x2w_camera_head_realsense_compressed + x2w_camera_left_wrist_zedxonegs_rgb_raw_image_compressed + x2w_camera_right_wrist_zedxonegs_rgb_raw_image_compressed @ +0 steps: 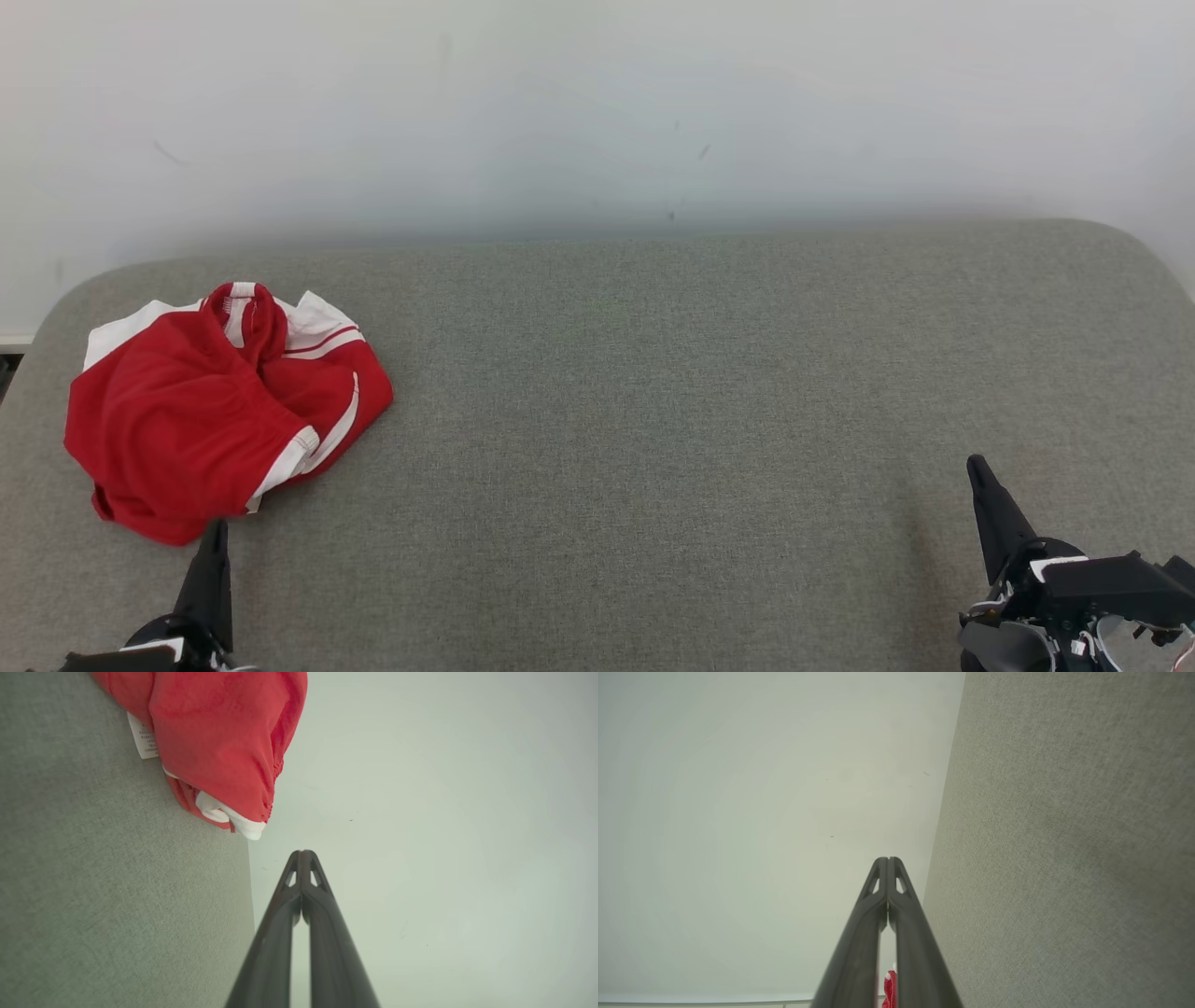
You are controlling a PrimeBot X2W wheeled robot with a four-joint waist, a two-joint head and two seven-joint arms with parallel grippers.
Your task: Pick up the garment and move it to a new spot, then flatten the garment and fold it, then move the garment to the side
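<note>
Lying in a crumpled heap at the far left of the grey fabric surface [653,401] was the red-and-white garment [215,411], white trim outward, care label [145,742] exposed on one side. Left gripper [218,527] pointed at the heap's near edge, fingers clenched tip to tip, holding nothing; the left wrist view showed a small gap between tip and cloth. Middle of the surface lay bare up to the pale wall [597,112]. Right gripper [976,462] sat at the lower right, well apart from the garment, fingers likewise pressed together and empty
</note>
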